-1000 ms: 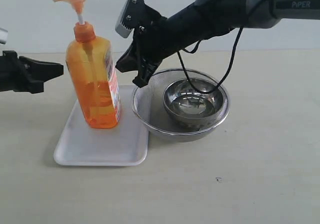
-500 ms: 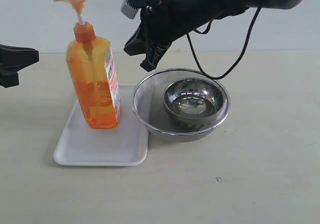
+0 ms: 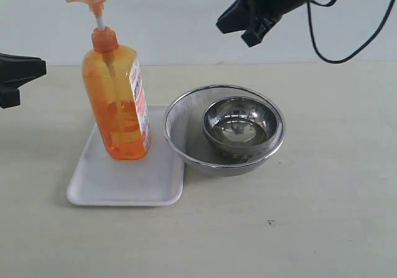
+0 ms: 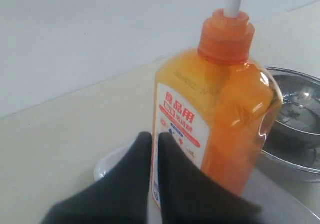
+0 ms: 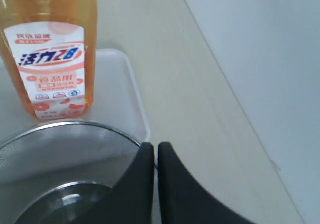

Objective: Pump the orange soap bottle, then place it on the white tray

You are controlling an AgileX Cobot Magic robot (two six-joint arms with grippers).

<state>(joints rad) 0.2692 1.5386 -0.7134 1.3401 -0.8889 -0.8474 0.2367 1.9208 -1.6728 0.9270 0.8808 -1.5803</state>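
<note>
The orange soap bottle (image 3: pixel 116 101) stands upright on the white tray (image 3: pixel 124 182), its pump head (image 3: pixel 87 2) raised on the white stem. My left gripper (image 3: pixel 40 67) is shut and empty at the far left edge, well apart from the bottle; its wrist view shows the bottle (image 4: pixel 220 114) beyond the closed fingertips (image 4: pixel 154 136). My right gripper (image 3: pixel 236 28) is shut and empty, high at the back above the strainer. Its wrist view looks down on the bottle label (image 5: pixel 50 69), the tray (image 5: pixel 125 89) and its fingertips (image 5: pixel 156 148).
A round steel mesh strainer (image 3: pixel 180 113) holding a steel bowl (image 3: pixel 240 126) sits right of the tray, touching its corner. A black cable (image 3: pixel 347 51) hangs from the right arm. Bare beige tabletop (image 3: pixel 298 228) spreads in front and to the right.
The right arm has lifted up and swung right, away from the bottle and strainer. The left gripper has drawn back left. The bottle has not moved.
</note>
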